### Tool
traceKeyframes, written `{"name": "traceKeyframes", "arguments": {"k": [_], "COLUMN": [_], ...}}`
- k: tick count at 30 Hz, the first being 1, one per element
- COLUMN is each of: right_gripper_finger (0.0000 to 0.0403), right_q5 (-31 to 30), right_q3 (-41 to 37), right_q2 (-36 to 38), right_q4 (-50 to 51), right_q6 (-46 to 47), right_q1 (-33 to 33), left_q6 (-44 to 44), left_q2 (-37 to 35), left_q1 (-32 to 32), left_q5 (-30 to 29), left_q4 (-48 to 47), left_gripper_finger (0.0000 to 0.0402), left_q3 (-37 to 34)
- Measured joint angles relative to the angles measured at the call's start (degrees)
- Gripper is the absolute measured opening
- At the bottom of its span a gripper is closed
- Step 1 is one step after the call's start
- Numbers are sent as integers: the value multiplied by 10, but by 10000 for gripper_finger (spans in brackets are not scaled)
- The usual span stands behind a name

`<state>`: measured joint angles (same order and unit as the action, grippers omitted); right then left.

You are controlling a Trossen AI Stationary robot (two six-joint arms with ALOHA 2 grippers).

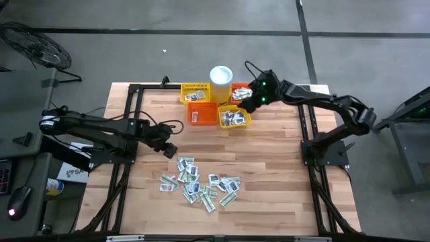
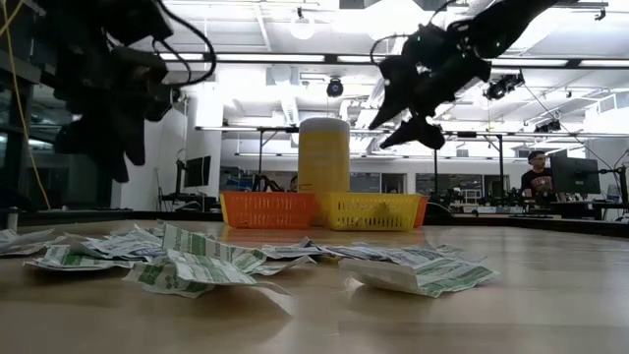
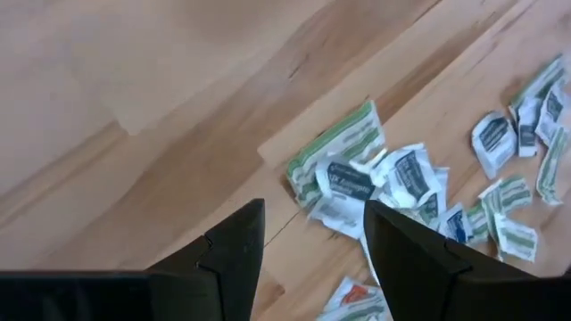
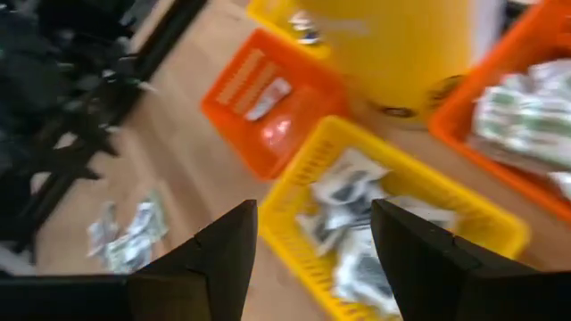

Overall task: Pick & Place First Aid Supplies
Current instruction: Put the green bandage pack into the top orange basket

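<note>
High view: four baskets point(image 1: 195, 92), one cup point(image 1: 221, 75), dozens of sachets point(image 1: 199, 185).

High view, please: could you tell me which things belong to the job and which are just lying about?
Job:
- sachets piled on the table
- sachets in the yellow basket
- right gripper, open over the baskets
- left gripper, open by the pile

Lying about:
- yellow cup with a white top

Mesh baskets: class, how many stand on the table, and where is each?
4. A yellow basket left of the cup, an orange basket in front of it, a yellow basket beside that, and an orange basket partly hidden under the right gripper.
</note>
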<state>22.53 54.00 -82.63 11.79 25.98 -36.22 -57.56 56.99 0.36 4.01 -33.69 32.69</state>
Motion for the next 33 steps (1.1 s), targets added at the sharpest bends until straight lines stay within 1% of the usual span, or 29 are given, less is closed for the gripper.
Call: {"name": "traceKeyframes", "arguments": {"k": [4, 8, 13, 17, 20, 24, 26, 28, 30, 33], "right_gripper_finger": [209, 209, 208, 208, 208, 208, 208, 208, 208, 208], "right_q5": [-14, -62, -138, -194, -213, -214, -210, -205, -204, -217], "right_q3": [0, 0, 0, 0, 0, 0, -5, -15, -31, -54], "right_q2": [10, 12, 12, 12, 13, 13, 13, 13, 13, 13], "right_q4": [-1, -15, -45, -38, 7, 111, 144, 151, 138, 112], "right_q6": [31, 63, 76, 93, 153, 260, 325, 382, 434, 502], "right_q1": [52, 118, 204, 264, 302, 348, 372, 397, 423, 458], "left_q6": [0, -4, 7, 19, 43, 79, 89, 93, 95, 106], "left_q2": [-3, -2, -3, -3, -3, -3, -3, -3, -3, -3], "left_q1": [0, 0, 0, 0, 0, 0, 0, 0, 0, 0], "left_q5": [19, 38, 42, 48, 60, 64, 64, 64, 64, 64], "left_q4": [61, 118, 131, 132, 142, 158, 172, 177, 177, 177], "left_gripper_finger": [191, 191, 191, 191, 191, 191, 191, 191, 191, 191], "left_q3": [-38, -70, -75, -75, -75, -75, -75, -75, -75, -75]}}
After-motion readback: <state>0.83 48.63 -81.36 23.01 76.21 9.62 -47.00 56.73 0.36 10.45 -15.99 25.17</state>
